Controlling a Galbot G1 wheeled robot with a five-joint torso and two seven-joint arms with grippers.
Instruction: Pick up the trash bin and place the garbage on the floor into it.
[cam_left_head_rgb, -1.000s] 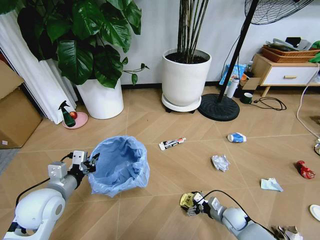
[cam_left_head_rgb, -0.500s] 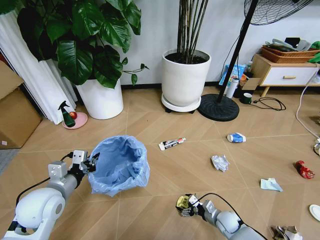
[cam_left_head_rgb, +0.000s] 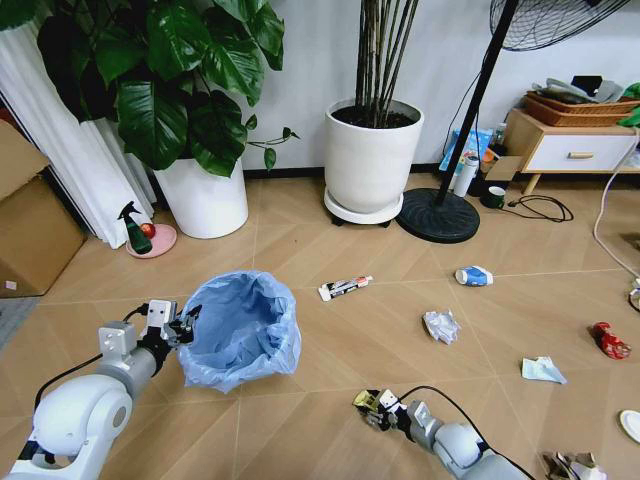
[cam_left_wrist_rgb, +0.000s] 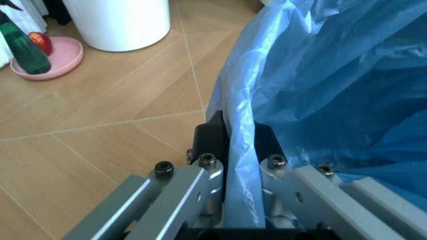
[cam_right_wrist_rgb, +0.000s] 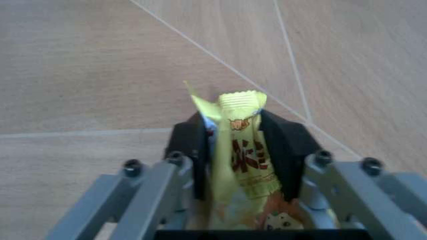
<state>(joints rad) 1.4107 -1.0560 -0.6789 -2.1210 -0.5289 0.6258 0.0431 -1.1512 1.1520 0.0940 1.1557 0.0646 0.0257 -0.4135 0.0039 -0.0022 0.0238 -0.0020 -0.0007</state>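
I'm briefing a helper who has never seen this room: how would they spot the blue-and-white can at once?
Start at the black round fan base beside the white pot of bare stems. Just in front of that base, toward the robot, the can lies on its side on the floor. It is the only blue-and-white litter; the nearby crumpled wad is plain white.

From where I stand, bare floor (cam_left_head_rgb: 330, 360) lies open between the right tool (cam_left_head_rgb: 371, 405), clamped on a yellow wrapper (cam_right_wrist_rgb: 240, 155), and the trash bin (cam_left_head_rgb: 240, 328), whose mouth gapes unobstructed. The left tool (cam_left_head_rgb: 178, 327) pinches the bin's left rim. The toothpaste tube (cam_left_head_rgb: 344, 288) and paper wad (cam_left_head_rgb: 440, 325) lie off that stretch.
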